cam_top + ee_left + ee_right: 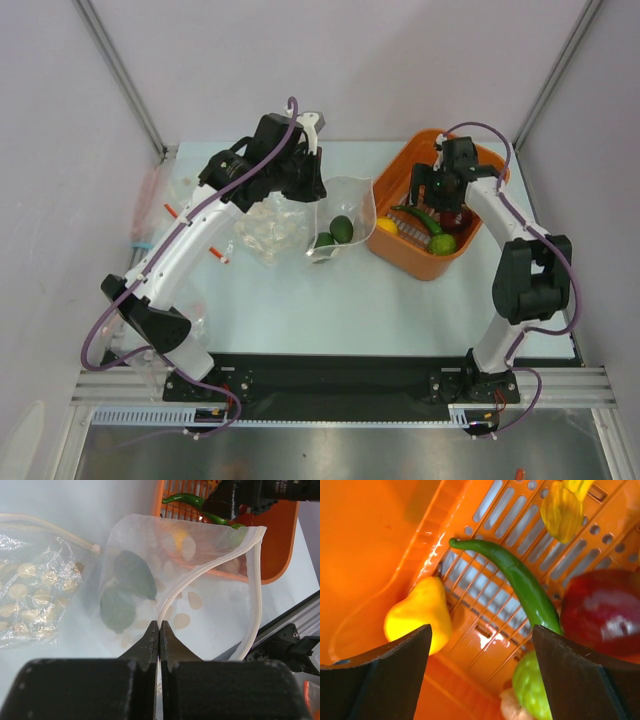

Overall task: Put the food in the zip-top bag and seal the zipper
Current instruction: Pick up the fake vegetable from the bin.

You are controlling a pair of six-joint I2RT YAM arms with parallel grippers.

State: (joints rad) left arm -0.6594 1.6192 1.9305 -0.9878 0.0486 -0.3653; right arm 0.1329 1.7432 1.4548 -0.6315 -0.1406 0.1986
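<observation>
The dotted zip-top bag (345,205) lies open between the arms, with two green fruits (342,228) inside. My left gripper (320,183) is shut on its mouth rim; in the left wrist view the jaws (159,626) pinch the white zipper strip (256,580), and the green pieces (134,575) show through the plastic. My right gripper (437,198) is open and empty, low inside the orange basket (400,165). Between and around its jaws (481,628) lie a lemon (417,615), a green chili (520,582), a dark red apple (605,610), a lime (535,685) and another yellow piece (562,510).
A crumpled clear bag (265,232) lies left of the dotted bag, under my left arm; it also shows in the left wrist view (30,595). More clear bags with red strips (165,205) lie at the table's left edge. The metal rail (330,380) runs along the front.
</observation>
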